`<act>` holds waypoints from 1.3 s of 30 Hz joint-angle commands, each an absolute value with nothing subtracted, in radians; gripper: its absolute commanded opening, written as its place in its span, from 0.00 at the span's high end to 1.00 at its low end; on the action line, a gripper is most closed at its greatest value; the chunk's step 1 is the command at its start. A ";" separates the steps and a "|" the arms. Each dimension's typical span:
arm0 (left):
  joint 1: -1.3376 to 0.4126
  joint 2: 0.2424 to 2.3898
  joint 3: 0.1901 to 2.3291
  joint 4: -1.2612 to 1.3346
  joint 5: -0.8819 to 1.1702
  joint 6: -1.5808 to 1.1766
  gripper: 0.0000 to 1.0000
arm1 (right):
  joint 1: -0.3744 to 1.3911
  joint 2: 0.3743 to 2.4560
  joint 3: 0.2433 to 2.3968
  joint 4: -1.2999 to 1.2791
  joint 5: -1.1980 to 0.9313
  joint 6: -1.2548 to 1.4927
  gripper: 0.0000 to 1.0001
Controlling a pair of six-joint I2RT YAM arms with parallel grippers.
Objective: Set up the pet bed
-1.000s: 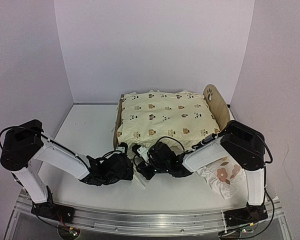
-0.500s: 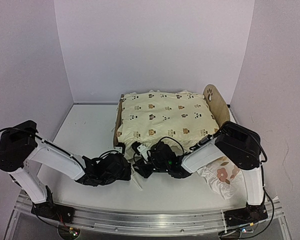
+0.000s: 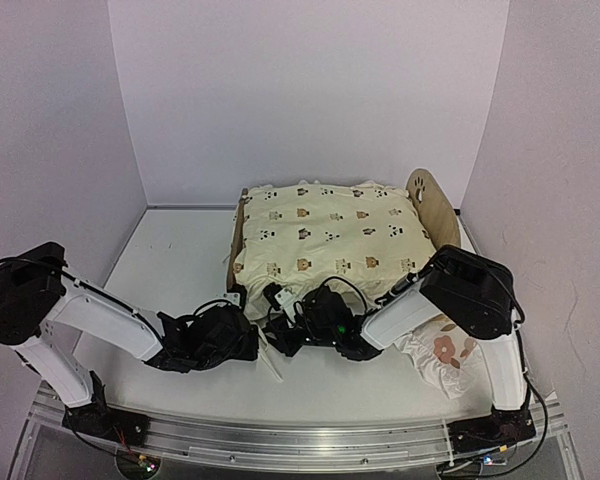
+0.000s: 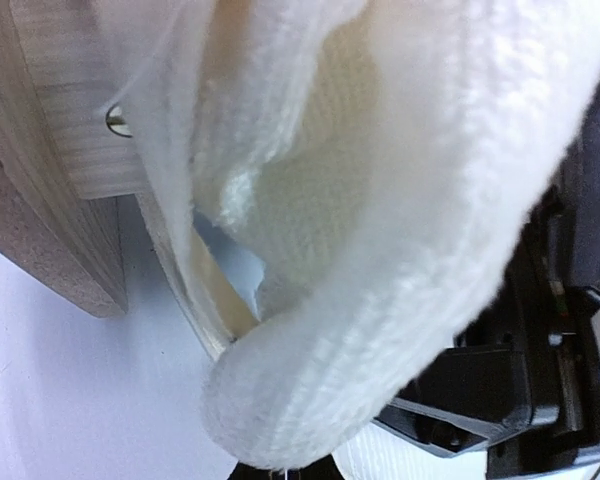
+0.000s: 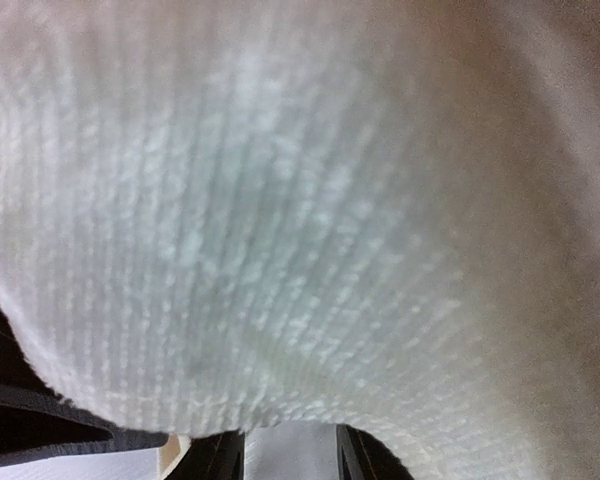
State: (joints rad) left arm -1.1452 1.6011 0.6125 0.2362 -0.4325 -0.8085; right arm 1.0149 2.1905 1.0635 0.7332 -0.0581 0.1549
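The pet bed [image 3: 432,206] stands at mid-table, its paw-print headboard on the right and its low footboard [image 3: 237,235] on the left. The cream animal-print cushion [image 3: 330,235] covers it. Both grippers sit low at the cushion's near edge: my left gripper [image 3: 242,338] by the near-left corner, my right gripper [image 3: 285,332] just right of it. In the left wrist view the cushion's white underside [image 4: 380,200] bulges onto my jaws, beside the wooden frame [image 4: 70,150]. In the right wrist view white fabric [image 5: 300,200] hides my fingertips; two finger bases [image 5: 215,458] stand apart.
The small ruffled flowered pillow [image 3: 445,352] lies on the table in the bend of the right arm. A white tie string [image 3: 270,362] trails on the table below the grippers. White walls close in at the back and both sides. The metal rail [image 3: 300,440] runs along the near edge.
The right gripper has slid a little left, both staying together at the cushion's near edge. The bed and pillow have not moved.
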 commanded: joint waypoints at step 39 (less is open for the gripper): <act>-1.122 1.534 0.594 0.279 -0.396 -0.799 1.00 | 1.008 2.280 1.042 1.007 -0.154 0.227 0.70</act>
